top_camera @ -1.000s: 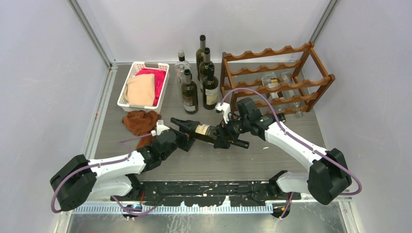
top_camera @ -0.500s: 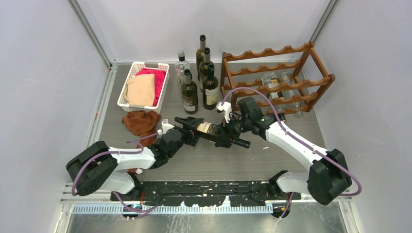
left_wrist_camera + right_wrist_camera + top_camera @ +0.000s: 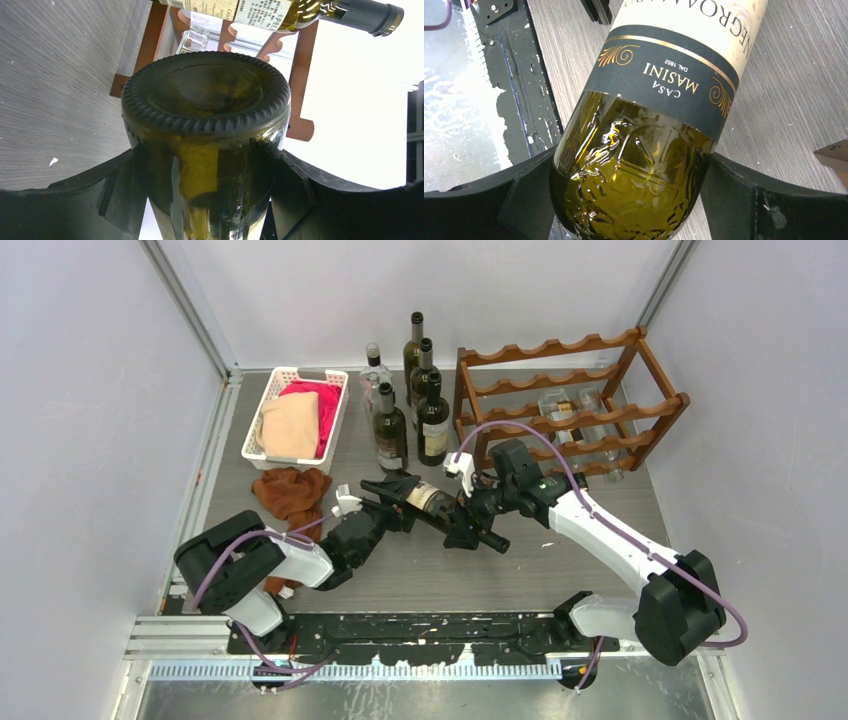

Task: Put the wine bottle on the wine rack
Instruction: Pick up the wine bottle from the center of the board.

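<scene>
Above the middle of the grey surface (image 3: 430, 575) the wine bottle (image 3: 422, 500) sits tilted, short of the wine rack (image 3: 570, 390). The left hand (image 3: 388, 508) has just moved in, pinching its base. The right hand (image 3: 468, 518) brackets its shoulder; I cannot tell whether it grips. Likely a handover.

Pale lilac-grey walls (image 3: 90, 390) close in the space on three sides, meeting at the back behind slanting silver aluminium corner posts (image 3: 187, 302). The work surface is a grey wood-grain tabletop (image 3: 430, 575), evenly lit with only soft shadows. A scuffed black base plate (image 3: 420, 625) runs along its near edge, with a ribbed silver metal rail (image 3: 420, 670) just in front. In the left wrist view the far wall is washed out to bright white
</scene>
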Controlling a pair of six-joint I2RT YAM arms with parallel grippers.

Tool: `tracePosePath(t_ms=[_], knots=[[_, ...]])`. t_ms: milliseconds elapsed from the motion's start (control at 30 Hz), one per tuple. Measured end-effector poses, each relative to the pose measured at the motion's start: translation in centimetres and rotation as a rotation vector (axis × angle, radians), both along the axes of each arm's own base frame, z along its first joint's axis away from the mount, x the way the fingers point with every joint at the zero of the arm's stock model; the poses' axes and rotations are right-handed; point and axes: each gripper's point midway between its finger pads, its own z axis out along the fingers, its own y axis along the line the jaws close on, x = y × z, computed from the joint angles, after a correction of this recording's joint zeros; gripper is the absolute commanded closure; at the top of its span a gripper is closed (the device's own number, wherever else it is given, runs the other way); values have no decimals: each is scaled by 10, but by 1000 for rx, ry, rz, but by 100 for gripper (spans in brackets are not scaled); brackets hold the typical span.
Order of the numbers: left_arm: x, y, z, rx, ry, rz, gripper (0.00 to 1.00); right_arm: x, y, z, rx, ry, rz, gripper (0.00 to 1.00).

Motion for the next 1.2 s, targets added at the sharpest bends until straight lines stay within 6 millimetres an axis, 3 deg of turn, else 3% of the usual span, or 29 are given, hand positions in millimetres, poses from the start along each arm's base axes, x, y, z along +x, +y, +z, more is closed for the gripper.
tracePosePath(t_ms=[367,667,800,1033,1200], knots=[[4,1,11,-15,-64,19,100,0,-3,9,4,-32,9,0],[11,18,15,10,-103,113,100,3,-15,14,-37,-88,-21,1],[14,23,15,26,-108,145,100,9,-19,12,-68,-101,-58,13],[18,30,10,71,-110,183,100,20,-27,2,-125,-96,-128,47],[18,34,12,109,-114,201,100,23,-29,1,-139,-95,-157,55]])
